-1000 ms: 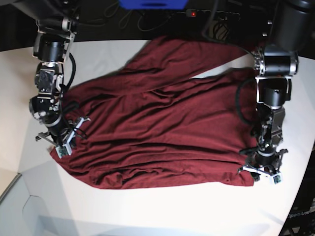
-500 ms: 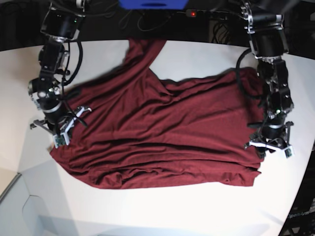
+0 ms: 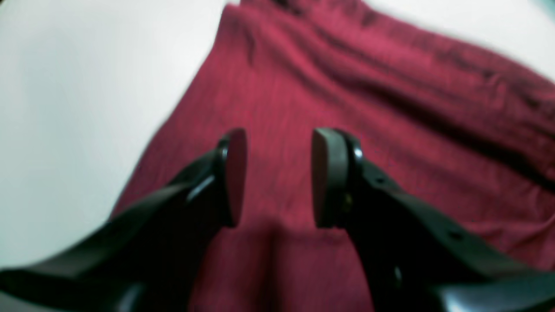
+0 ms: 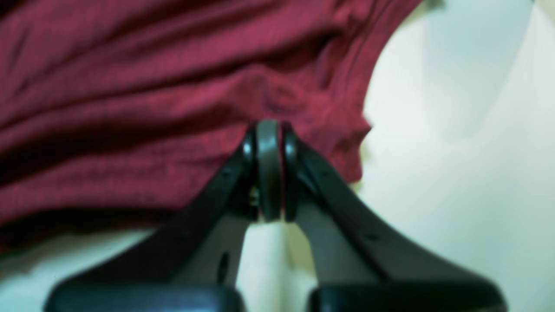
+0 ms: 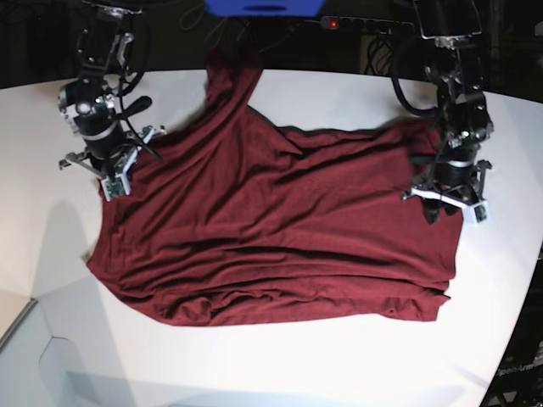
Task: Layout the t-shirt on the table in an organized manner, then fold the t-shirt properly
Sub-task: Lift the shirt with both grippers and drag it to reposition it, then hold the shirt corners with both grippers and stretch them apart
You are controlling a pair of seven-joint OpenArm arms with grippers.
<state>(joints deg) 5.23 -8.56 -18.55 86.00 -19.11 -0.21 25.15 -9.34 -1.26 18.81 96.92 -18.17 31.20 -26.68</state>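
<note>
Spreading out across the table (image 5: 280, 365), the t-shirt (image 5: 271, 237) lies crumpled but mostly flat, filling the middle of the white top; its long axis in the base view runs roughly 9-to-3 o'clock, w/ one strip of cloth (sleeve or a pulled-up corner, can't tell which) trailing off toward 12 o'clock at the far edge; which end is neck and which is hem isn't clear from these views.

The right gripper (image 4: 269, 169) sits at the shirt's 10 o'clock corner in the base view; jaws pressed together; wrist view shows maroon cloth bunched right at the tips, but whether fabric is actually pinched between them I can't tell; the shirt body lies from it toward 4 o'clock.

The left gripper (image 3: 275, 177) hangs over the opposite side, about 3 o'clock of the shirt in the base view; jaws stand apart w/ nothing between them, cloth visible below through the gap; the fabric edge and bare table lie to the left in the wrist view.

Judgement: still the lay-out stage, folds and wrinkles remain, esp. along the near hem at 6 o'clock; both arms are at opposite ends of the long axis, so each is nearest its own side; the next move prob. turns on the left gripper coming down on the edge below it, then tensioning along 9-to-3; risk is dragging the whole shirt rather than flattening it.
</note>
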